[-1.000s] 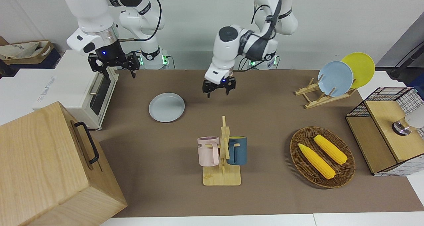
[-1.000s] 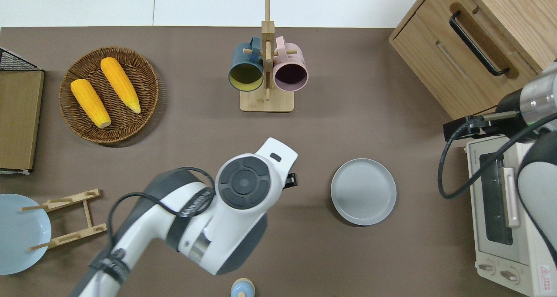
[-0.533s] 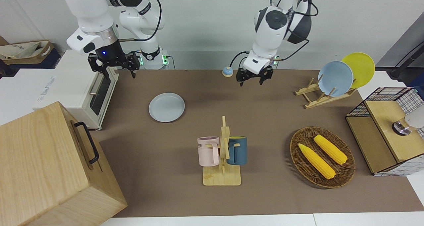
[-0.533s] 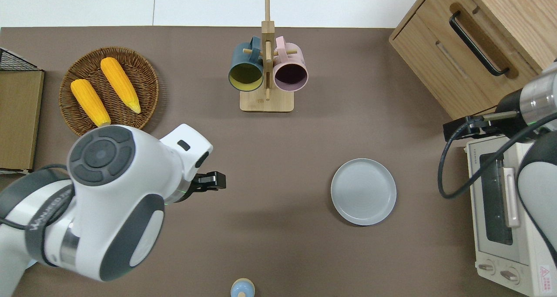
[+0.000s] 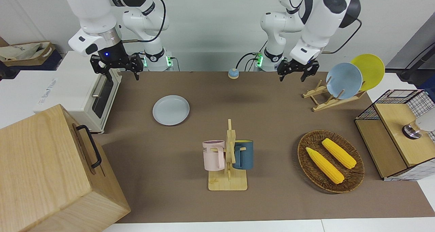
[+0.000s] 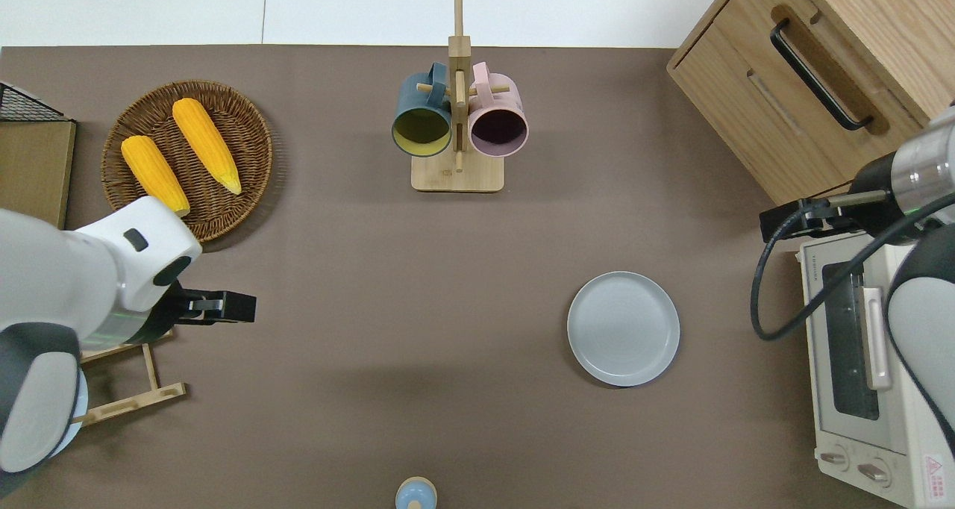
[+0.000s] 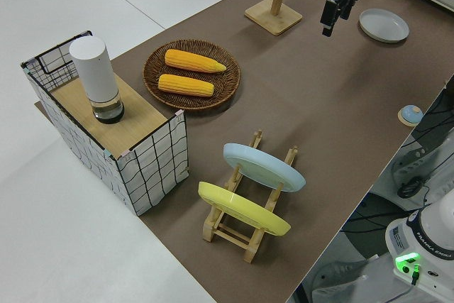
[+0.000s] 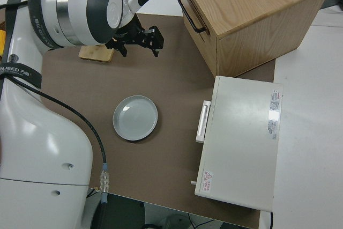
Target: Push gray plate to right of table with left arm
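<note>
1. Since a second ago our left gripper (image 5: 298, 74) has swung away from the round pale gray plate (image 5: 171, 110) toward the wooden plate rack (image 5: 323, 97); fingers look spread.
2. Plate sits flat on the brown table (image 5: 272, 123), near the white toaster oven (image 5: 81, 89), unmoved.
3. Right gripper (image 5: 117, 67) is parked, fingers apart.
4. Risk we judge: the retreating arm clips the racked plates.

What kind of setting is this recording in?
Probably a robotics lab staged as a kitchen: two arms at a covered table, with a toaster oven, a mug rack and a gray plate.
</note>
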Controlling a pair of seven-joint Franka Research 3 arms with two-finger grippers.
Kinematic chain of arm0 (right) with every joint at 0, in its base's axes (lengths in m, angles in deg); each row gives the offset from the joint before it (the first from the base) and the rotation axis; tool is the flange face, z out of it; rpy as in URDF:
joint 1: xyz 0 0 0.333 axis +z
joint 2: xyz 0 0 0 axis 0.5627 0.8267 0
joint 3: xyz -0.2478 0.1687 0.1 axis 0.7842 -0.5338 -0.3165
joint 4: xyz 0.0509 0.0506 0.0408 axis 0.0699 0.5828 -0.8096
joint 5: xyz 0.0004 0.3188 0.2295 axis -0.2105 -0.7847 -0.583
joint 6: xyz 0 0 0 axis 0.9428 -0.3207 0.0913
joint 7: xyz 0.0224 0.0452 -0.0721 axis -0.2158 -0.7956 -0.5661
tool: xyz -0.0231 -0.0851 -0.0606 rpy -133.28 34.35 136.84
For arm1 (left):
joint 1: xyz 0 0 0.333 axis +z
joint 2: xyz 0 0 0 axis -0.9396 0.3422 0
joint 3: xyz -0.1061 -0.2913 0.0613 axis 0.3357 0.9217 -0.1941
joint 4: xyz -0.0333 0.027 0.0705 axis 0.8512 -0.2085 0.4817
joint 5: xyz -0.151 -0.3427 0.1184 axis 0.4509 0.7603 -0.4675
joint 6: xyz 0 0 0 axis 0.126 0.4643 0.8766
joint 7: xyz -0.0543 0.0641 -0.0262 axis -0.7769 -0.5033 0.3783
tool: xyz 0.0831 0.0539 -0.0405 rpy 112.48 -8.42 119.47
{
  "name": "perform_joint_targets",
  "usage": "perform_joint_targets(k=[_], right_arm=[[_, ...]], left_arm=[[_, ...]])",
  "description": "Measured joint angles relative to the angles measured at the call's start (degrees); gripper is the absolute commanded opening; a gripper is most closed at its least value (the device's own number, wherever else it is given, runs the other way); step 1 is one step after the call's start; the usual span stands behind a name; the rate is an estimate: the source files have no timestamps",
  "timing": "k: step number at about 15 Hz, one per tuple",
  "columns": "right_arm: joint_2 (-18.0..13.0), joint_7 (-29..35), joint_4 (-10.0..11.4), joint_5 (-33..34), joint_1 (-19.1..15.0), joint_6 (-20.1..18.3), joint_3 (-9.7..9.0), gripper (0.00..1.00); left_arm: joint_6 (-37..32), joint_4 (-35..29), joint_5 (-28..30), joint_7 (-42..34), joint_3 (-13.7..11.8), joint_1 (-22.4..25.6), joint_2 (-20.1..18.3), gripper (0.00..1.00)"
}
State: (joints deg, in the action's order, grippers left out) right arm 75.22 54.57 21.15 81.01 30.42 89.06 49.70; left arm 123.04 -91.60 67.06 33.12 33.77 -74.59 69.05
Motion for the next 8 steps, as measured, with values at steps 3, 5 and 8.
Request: perform_joint_targets(k=[3,5,8], right_arm=[[0.0,0.0,0.0,0.0,0.0,0.0,0.0,0.983],[0.0,0.0,0.0,0.0,0.0,0.0,0.0,0.983],[0.0,0.0,0.0,0.0,0.0,0.0,0.0,0.983]], left_arm=[[-1.72,1.95,-1.31,-4.14,-2.09,1.34,-0.51,0.99],[-2.26,2.55,-1.44,-5.43,-3.97,1.39,-0.51,0.99],[-2.77,3.55,-1.45,-5.77,-5.01,1.44,-0.51,0.99]])
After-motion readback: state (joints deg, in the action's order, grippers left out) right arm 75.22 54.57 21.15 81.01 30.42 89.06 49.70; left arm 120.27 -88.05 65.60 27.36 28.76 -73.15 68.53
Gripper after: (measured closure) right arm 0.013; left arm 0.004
